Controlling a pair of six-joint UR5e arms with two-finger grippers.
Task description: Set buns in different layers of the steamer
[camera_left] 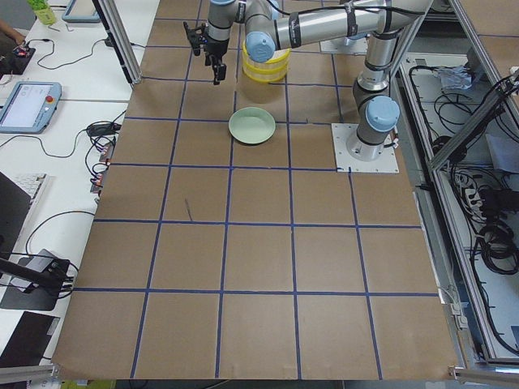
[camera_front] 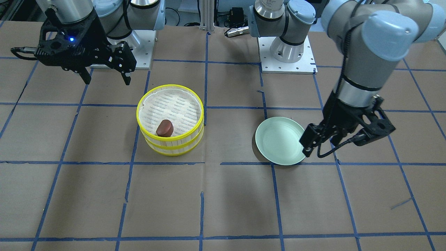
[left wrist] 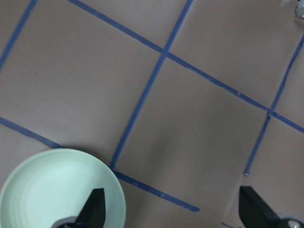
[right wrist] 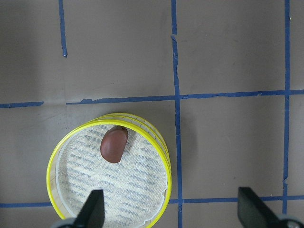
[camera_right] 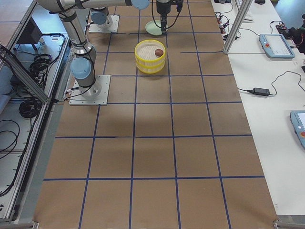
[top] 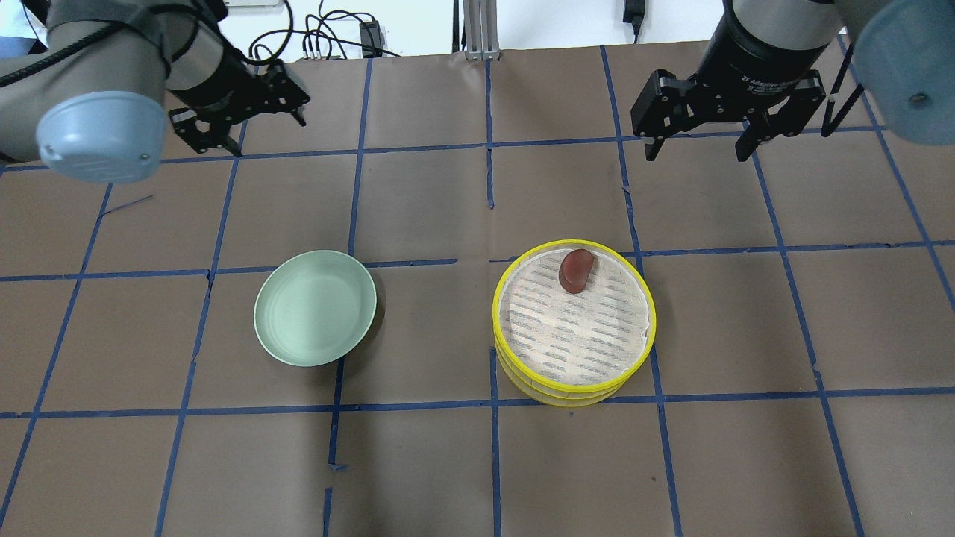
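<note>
The two steamer layers are stacked, the top layer on the lower one. The reddish-brown bun lies on the top layer's white slotted floor near the far rim. It also shows in the front view and the right wrist view. The white bun is not visible in any view. My right gripper is open and empty, raised beyond the steamer. My left gripper is open and empty, raised beyond the plate; its wrist view shows the fingers wide apart.
A pale green plate lies empty to the left of the steamer, also seen in the left wrist view. The table is brown with a grid of blue tape lines. The arm bases stand at the robot's edge.
</note>
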